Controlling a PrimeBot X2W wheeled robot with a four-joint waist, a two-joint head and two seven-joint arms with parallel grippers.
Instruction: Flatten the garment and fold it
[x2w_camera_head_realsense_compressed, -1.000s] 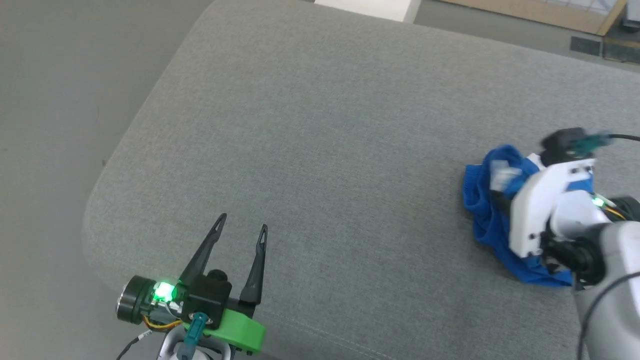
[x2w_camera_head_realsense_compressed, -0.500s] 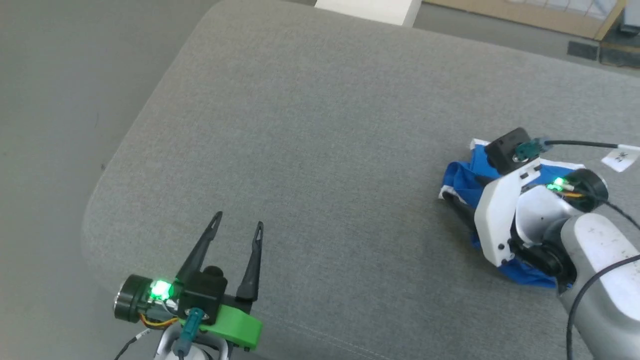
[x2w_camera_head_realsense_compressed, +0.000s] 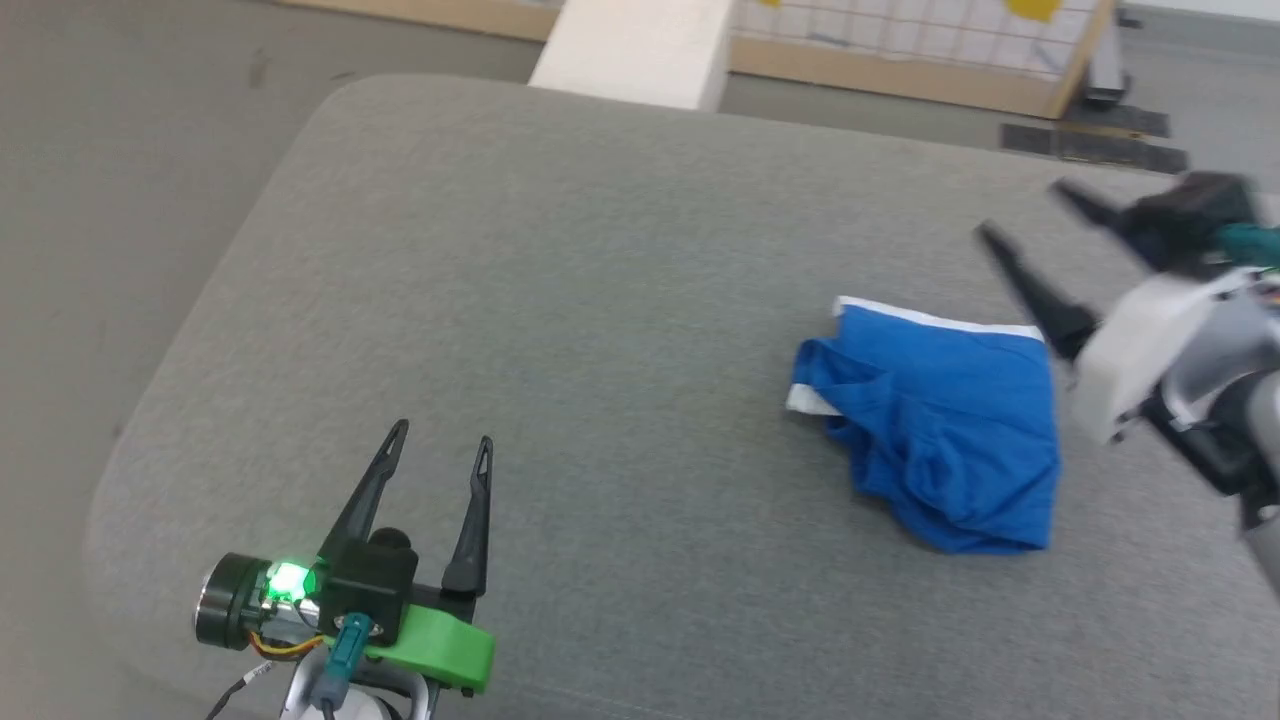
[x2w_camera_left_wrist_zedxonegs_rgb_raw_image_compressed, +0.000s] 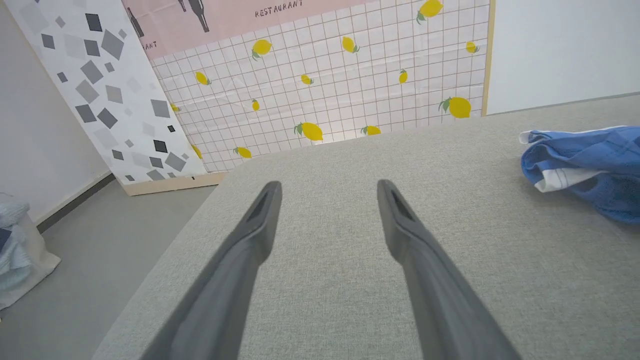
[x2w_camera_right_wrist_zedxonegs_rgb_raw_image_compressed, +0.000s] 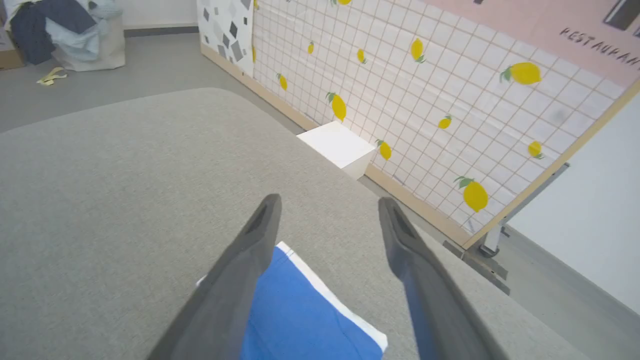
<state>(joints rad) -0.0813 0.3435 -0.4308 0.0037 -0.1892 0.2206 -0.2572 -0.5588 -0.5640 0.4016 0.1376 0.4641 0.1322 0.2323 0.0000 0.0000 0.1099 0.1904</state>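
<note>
My right gripper (x2w_camera_head_realsense_compressed: 1022, 210) has its jaws spread wide and empty, hanging over the far right corner of the shorts (x2w_camera_head_realsense_compressed: 940, 440). My left gripper (x2w_camera_head_realsense_compressed: 442, 435) is wide open too, holding nothing, well apart from the cloth at the near left. The shorts lie bunched toward the right of the grey cushion (x2w_camera_head_realsense_compressed: 560, 300), with the white hem on the far side. My worry is pinching several layers at once, which would drag the heap rather than spread it. Beyond the cushion are grey floor (x2w_camera_head_realsense_compressed: 100, 150), a white box (x2w_camera_head_realsense_compressed: 630, 45) and a lemon-print panel (x2w_camera_left_wrist_zedxonegs_rgb_raw_image_compressed: 350, 75).
</note>
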